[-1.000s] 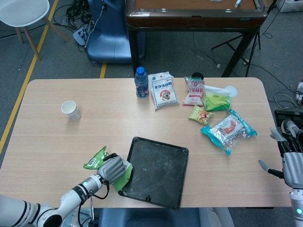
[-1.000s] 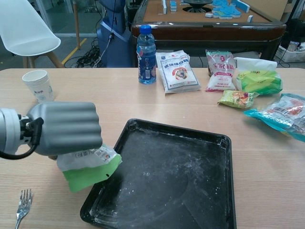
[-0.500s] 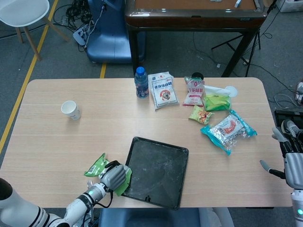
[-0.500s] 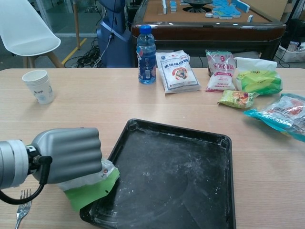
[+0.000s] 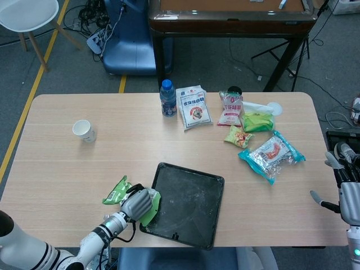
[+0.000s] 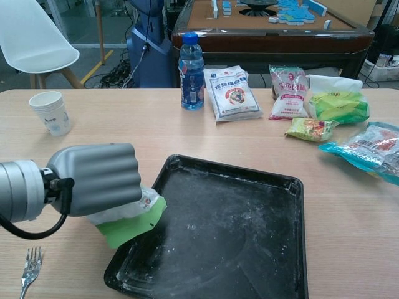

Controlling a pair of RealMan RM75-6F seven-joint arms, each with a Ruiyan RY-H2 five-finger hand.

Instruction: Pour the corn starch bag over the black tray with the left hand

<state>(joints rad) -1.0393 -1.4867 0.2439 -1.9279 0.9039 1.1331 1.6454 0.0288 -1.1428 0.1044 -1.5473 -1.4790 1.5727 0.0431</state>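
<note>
My left hand [image 5: 137,203] [image 6: 100,179] grips the green and white corn starch bag [image 5: 117,191] [image 6: 128,219] at the left edge of the black tray [image 5: 188,203] [image 6: 230,230]. The bag's green end hangs over the tray's left rim in the chest view. The tray's floor carries a thin white dusting. My right hand [image 5: 346,191] shows at the far right of the head view, off the table's right end, fingers apart and holding nothing.
A fork [image 6: 28,264] lies near the front left edge. A paper cup [image 5: 84,130] stands at the left. A water bottle [image 5: 167,98], a white bag [image 5: 193,106] and several snack packets [image 5: 272,153] lie across the back and right.
The left hand with the bag dropped towards the front edge, then rose and shifted right, bringing the bag's green end over the tray's left rim. The right hand stayed put.
</note>
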